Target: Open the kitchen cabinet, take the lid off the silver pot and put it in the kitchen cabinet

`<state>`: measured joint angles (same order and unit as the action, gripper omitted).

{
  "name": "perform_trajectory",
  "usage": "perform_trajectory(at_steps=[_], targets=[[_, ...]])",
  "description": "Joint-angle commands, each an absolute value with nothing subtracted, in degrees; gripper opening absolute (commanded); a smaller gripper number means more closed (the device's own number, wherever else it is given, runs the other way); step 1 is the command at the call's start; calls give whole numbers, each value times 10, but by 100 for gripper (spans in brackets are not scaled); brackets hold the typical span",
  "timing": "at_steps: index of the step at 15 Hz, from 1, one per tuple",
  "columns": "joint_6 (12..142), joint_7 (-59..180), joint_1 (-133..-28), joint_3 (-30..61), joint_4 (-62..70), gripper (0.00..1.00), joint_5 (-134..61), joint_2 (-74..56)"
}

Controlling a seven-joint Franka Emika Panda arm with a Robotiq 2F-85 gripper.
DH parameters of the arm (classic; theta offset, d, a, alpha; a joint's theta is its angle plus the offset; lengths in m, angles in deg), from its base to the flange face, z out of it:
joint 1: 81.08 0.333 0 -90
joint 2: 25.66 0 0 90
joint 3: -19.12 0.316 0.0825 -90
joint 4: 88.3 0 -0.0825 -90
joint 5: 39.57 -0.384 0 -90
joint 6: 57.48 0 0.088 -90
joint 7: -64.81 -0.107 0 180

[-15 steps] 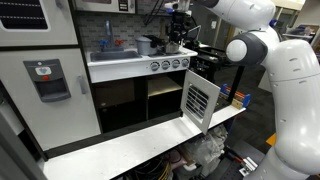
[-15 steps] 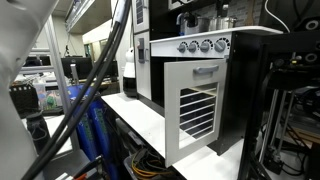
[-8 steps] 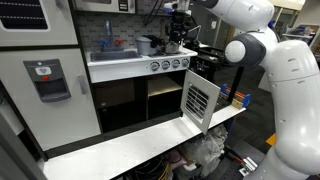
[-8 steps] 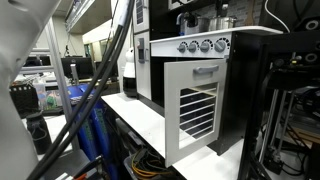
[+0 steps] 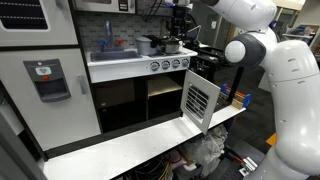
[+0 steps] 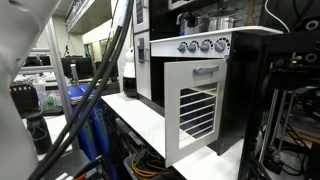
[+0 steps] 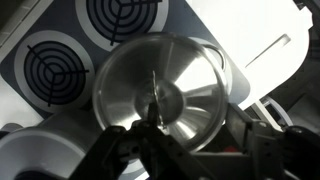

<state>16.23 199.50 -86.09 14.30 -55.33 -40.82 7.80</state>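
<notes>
Gripper: the gripper [image 7: 152, 120] has its jaws drawn in only part of the way. They are set wide on the lid, one at its thin handle and the other at its rim.
Lid: round and shiny, it fills the middle of the wrist view and hangs under the gripper, with two black burners [image 7: 55, 68] beside it on the stove top.
Just changed: in an exterior view the gripper [image 5: 178, 20] sits higher than half a second ago, when it was down at the pot. The grip itself has not changed.
What it means: the lid seems to be lifting off, so the second step is under way. Whether it is fully clear of the rim cannot be told at this size.
Silver pot: the silver pot [image 5: 166, 45] stands on the worktop [image 5: 120, 62] at the stove end, directly below the gripper.
Kitchen cabinet: the kitchen cabinet [image 5: 165, 100] is already open. Its slatted door [image 5: 201, 100] is swung wide and the dark interior is exposed, below and in front of the stove.
Unchanged from earlier: the door sits the same in both exterior views, and the pot has not shifted.
Still to do: carry the lid down past the worktop edge and set it inside the cabinet.
</notes>
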Motion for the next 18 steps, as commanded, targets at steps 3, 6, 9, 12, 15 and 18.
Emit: perform_trajectory(at_steps=[3,6,9,12,15,18], targets=[[155,1999,-848,144,-576,44,-398,72],[155,1995,-833,145,-579,44,-399,63],[152,1996,-814,143,-582,44,-395,51],[149,1990,-801,142,-579,44,-389,39],[142,1983,-793,141,-574,44,-389,29],[127,1976,-790,144,-568,44,-395,21]])
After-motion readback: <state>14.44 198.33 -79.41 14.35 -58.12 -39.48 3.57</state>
